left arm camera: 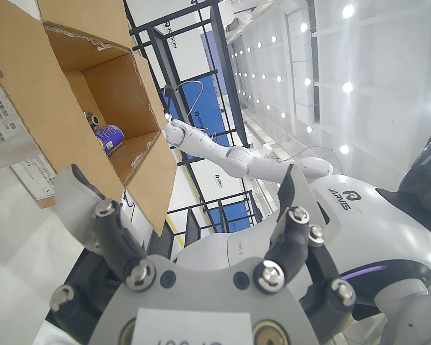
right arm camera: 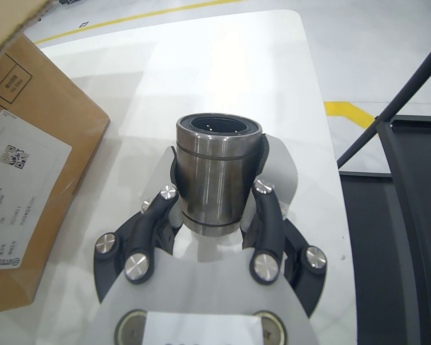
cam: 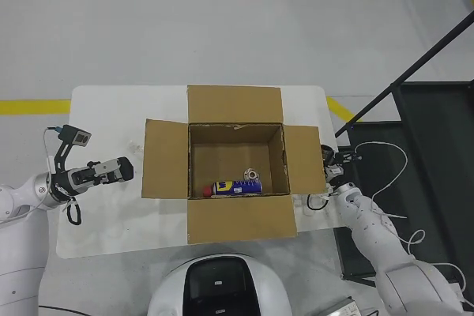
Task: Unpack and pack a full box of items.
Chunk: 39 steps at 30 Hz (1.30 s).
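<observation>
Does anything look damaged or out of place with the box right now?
The cardboard box has ragged, torn paper along its opening's edges, worn rather than broken. Inside, the spray can lies on its side beside a small metal fitting. The right gripper holds a metal cylinder outside the box. Nothing is spilled.

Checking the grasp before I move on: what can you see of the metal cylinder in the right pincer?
The metal cylinder is a short hollow sleeve, shiny grey like steel, with a thin groove near each end and a dark ring inside its open mouth. The right pincer is shut on its sides, open end pointing up. It is over the white table, beside the cardboard box, not touching it; contact with the table cannot be told.
</observation>
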{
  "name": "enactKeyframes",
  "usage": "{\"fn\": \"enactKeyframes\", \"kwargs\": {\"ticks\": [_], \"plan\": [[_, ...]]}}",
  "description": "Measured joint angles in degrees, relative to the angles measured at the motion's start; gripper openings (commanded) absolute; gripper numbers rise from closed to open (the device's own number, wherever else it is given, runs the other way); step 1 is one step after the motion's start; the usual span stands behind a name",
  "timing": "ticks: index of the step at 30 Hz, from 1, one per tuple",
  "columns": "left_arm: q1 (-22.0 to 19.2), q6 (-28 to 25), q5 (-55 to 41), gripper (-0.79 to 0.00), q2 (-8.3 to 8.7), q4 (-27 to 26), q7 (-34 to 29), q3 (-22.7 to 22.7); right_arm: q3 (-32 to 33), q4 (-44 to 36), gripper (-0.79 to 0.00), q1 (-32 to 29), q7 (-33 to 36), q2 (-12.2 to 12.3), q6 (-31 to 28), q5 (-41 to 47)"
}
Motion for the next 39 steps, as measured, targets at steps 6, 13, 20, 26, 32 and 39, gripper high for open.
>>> {"fn": "enactKeyframes", "kwargs": {"ticks": [6,13,20,26,32,39], "plan": [[0.0,0.0,0.0,0.0,0.0,0.0,0.0,0.0,-1.7,4.5,-0.785,1.3,-4.2,-0.8,0.3,-2.0],[0.0,0.0,0.0,0.0,0.0,0.0,0.0,0.0,-2.9,7.7,-0.779,1.7,-7.8,-1.4,0.8,-3.7],[0.0,0.0,0.0,0.0,0.0,0.0,0.0,0.0,-3.8,9.2,-0.785,1.8,-9.5,-1.7,1.2,-4.7],[0.0,0.0,0.0,0.0,0.0,0.0,0.0,0.0,-4.3,10.0,-0.785,2.0,-10.1,-2.1,1.7,-4.9],[0.0,0.0,0.0,0.0,0.0,0.0,0.0,0.0,-4.6,10.4,-0.708,1.7,-11.8,-2.2,1.2,-5.3],[0.0,0.0,0.0,0.0,0.0,0.0,0.0,0.0,-5.0,10.5,0.0,1.3,-12.9,-2.2,1.0,-6.0]]}}
